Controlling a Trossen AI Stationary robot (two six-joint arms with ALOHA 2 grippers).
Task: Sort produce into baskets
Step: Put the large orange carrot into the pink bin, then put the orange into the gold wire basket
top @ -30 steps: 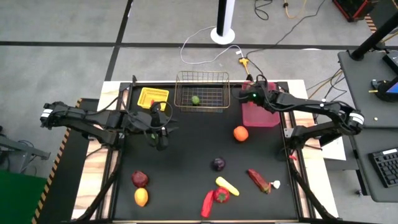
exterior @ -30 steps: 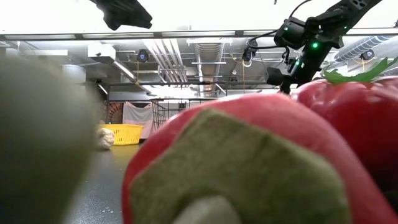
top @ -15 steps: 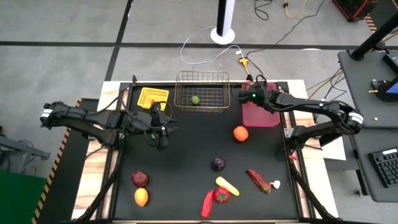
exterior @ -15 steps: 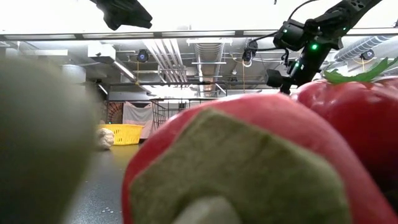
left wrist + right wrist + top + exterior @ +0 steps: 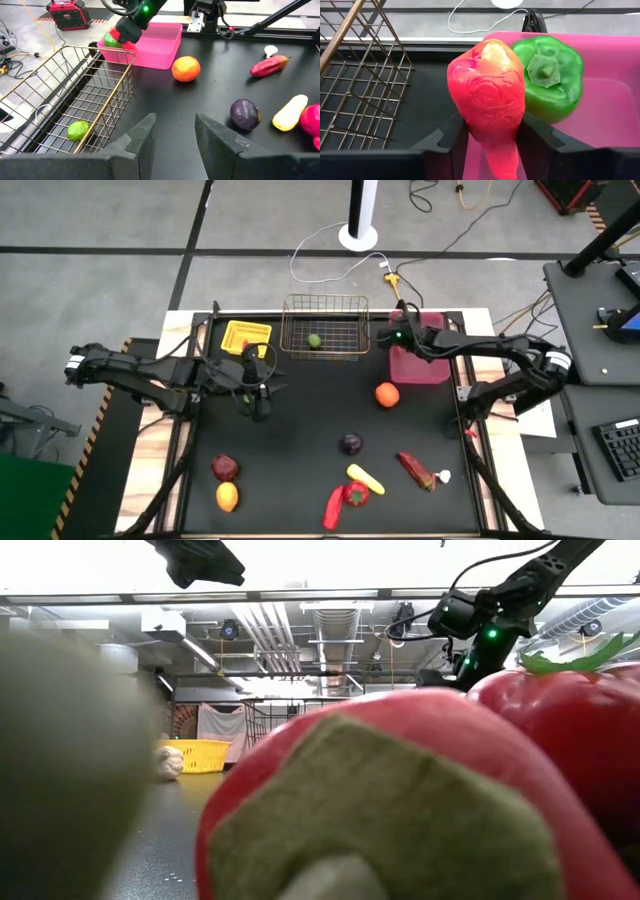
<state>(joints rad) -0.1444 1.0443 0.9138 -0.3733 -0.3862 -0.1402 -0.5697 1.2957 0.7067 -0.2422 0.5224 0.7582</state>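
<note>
My right gripper (image 5: 395, 337) is shut on a red, wrinkled toy fruit (image 5: 487, 95) over the left wall of the magenta-pink bin (image 5: 425, 368), close to the wire basket (image 5: 324, 326). A green bell pepper (image 5: 550, 75) lies in the bin. A lime (image 5: 314, 340) lies in the wire basket. My left gripper (image 5: 258, 402) is open and empty just in front of the yellow tray (image 5: 246, 338). Loose produce lies on the black mat: an orange (image 5: 387, 394), a purple one (image 5: 351, 444), a yellow one (image 5: 365, 478) and a red pepper (image 5: 356, 494). My right gripper pinches the red fruit between its two fingers by the two sides of its narrower end (image 5: 470, 131). The wide end points away from the gripper. The fingers come slanting from the table's right side. The fruit is lifted clear, above the bin's left wall (image 5: 475, 160).
More produce lies near the front edge: a dark red fruit (image 5: 225, 468), an orange-yellow one (image 5: 227, 496), a red chili (image 5: 333, 508), a red-purple piece (image 5: 415, 470) and a white garlic (image 5: 444, 476). The mat's middle between the baskets and these holds the orange and the purple one.
My right gripper has gone a little toward the table's left edge with the red fruit, from over the pink bin toward the wire basket. The fruit stays lifted clear.
</note>
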